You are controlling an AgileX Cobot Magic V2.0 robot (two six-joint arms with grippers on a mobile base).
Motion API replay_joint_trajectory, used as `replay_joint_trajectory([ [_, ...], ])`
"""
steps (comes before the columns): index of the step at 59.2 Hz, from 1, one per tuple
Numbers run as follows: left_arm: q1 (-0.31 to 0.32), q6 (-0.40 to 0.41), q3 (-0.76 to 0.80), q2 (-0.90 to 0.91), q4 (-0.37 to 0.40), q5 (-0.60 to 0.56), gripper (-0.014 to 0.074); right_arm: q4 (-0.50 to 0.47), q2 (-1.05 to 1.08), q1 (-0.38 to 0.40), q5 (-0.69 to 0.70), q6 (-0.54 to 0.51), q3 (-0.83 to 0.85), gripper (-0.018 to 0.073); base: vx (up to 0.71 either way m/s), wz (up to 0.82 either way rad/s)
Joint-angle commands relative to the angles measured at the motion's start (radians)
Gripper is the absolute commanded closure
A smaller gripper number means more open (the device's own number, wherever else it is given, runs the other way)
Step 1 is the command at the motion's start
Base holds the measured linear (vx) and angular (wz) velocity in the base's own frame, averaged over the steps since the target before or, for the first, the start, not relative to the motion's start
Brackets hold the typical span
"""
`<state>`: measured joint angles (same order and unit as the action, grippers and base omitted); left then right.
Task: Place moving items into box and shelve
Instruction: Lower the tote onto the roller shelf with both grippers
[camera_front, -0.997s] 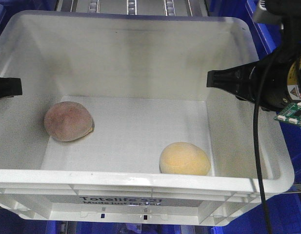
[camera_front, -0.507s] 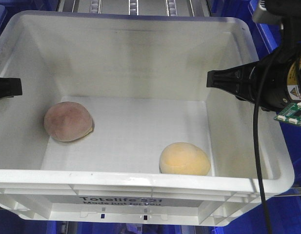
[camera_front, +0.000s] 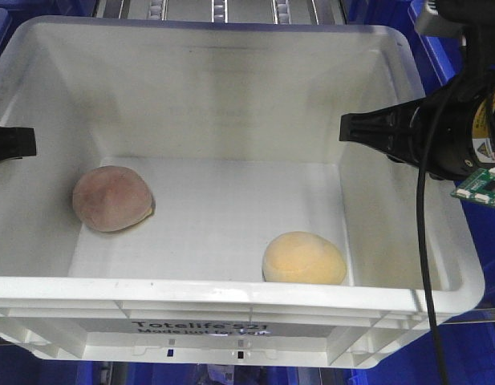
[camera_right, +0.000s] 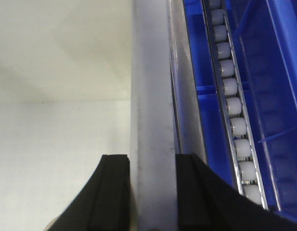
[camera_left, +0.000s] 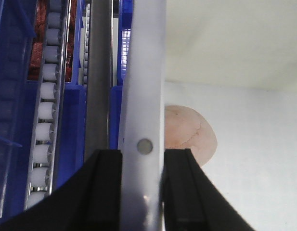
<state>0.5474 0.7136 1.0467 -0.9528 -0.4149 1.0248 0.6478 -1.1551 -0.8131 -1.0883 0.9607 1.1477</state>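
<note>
White box (camera_front: 231,293), black print; pinkish-brown lump (camera_front: 113,199); yellow-orange lump (camera_front: 304,258); blue bins (camera_left: 71,120).

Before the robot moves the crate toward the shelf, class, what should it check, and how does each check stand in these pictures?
1. Pinkish-brown lump lies on the box floor: ok.
2. Yellow-orange lump lies on the box floor near the front right corner: ok.
3. Left gripper straddles the left wall of the white box, one finger on each side: ok.
4. Right gripper straddles the right wall the same way: ok.
5. Pads truly pressing the walls, firm enough to carry: cannot tell.
6. Room on the shelf ahead: cannot tell, only roller tracks and blue bins show.
</note>
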Motion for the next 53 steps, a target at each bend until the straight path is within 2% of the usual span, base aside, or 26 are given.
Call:
replay_joint_trajectory([
  [1,-0.004,0.014,0.042,0.023,-0.115,-0.112,0.0488,0.197,0.033,0.008,0.039,-0.01,0.035,0.057,0.0,0.0],
  [7,-0.004,0.016,0.042,0.008,-0.131,-0.178,0.0486,0.219,0.033,0.025,0.09,-0.006,0.035,0.0567,0.0,0.0],
  [15,-0.005,0.047,0.041,-0.042,-0.18,-0.24,0.0484,0.216,0.007,0.098,0.17,0.002,0.035,0.0558,0.0,0.0],
  [25,-0.005,0.188,0.041,-0.133,-0.333,-0.268,0.048,0.201,-0.071,0.211,0.27,0.01,0.035,0.053,0.0,0.0],
  [36,-0.005,0.286,0.041,-0.237,-0.469,-0.267,0.0463,0.195,-0.179,0.235,0.427,-0.024,0.035,0.047,0.0,0.0],
  [41,-0.005,0.348,0.041,-0.282,-0.533,-0.272,0.045,0.209,-0.234,0.235,0.453,-0.029,0.035,0.0424,0.0,0.0],
  [45,-0.005,0.367,0.041,-0.317,-0.558,-0.278,0.0414,0.22,-0.276,0.235,0.456,-0.029,0.035,0.0361,0.0,0.0],
  [53,-0.005,0.366,0.041,-0.348,-0.557,-0.271,0.0254,0.219,-0.322,0.235,0.469,-0.029,0.035,0.0173,0.0,0.0],
])
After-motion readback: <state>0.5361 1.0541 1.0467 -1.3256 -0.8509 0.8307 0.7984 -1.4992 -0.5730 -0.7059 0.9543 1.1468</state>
